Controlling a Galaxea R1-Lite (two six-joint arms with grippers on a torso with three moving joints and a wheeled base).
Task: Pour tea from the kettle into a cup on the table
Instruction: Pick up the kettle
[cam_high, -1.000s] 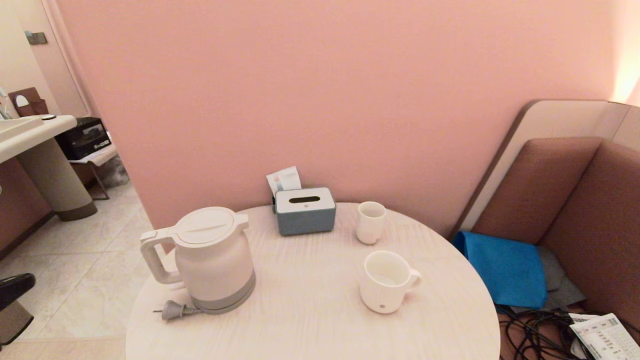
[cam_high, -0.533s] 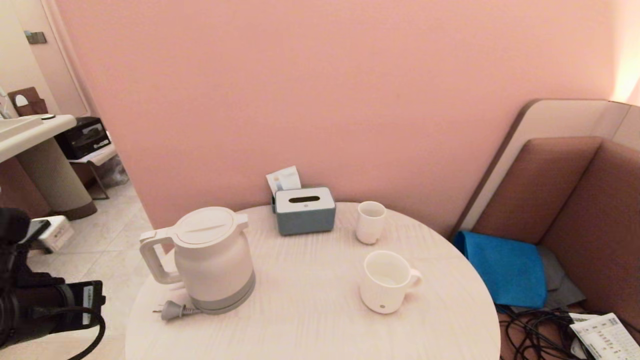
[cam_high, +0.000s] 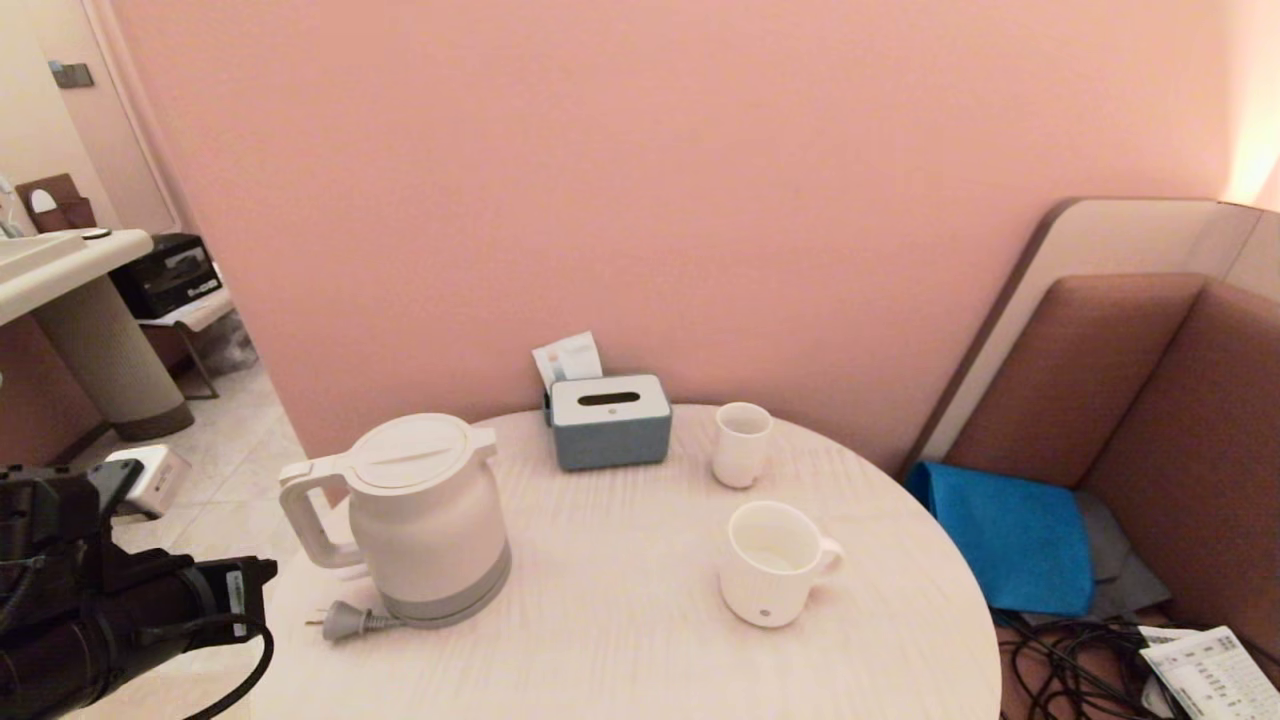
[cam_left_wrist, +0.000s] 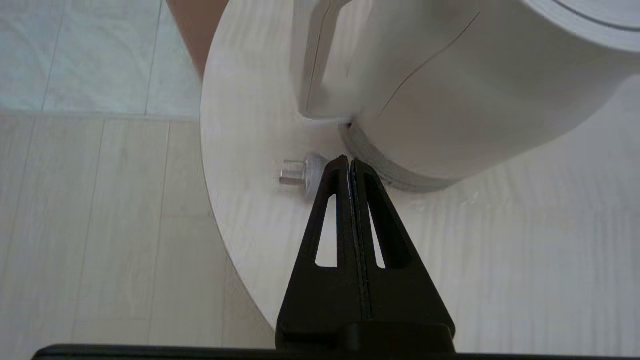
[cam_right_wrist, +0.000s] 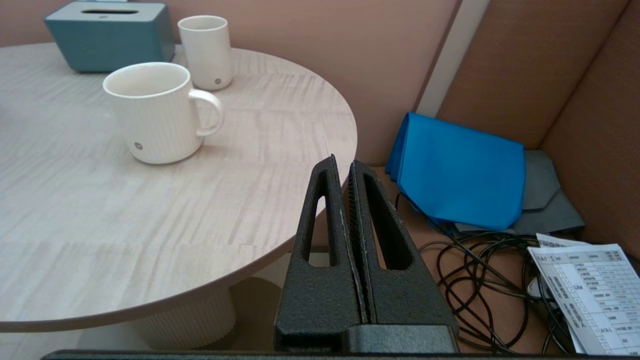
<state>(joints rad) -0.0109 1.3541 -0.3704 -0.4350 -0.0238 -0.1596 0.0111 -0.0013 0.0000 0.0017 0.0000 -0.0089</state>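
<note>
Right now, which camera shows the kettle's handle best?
The head view: the kettle stands whole, its handle facing the left arm. The left wrist view crops the handle; the right wrist view misses it.

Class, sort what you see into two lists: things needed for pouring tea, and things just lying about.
Needed: kettle, cup, table, left tool shut beside the kettle.
Lying about: small handleless cup, tissue box, blue cloth, cables, printed sheet.

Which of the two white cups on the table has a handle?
The wide ribbed mug, nearer the robot, has a side handle; the narrower cup beside the tissue box has none.
</note>
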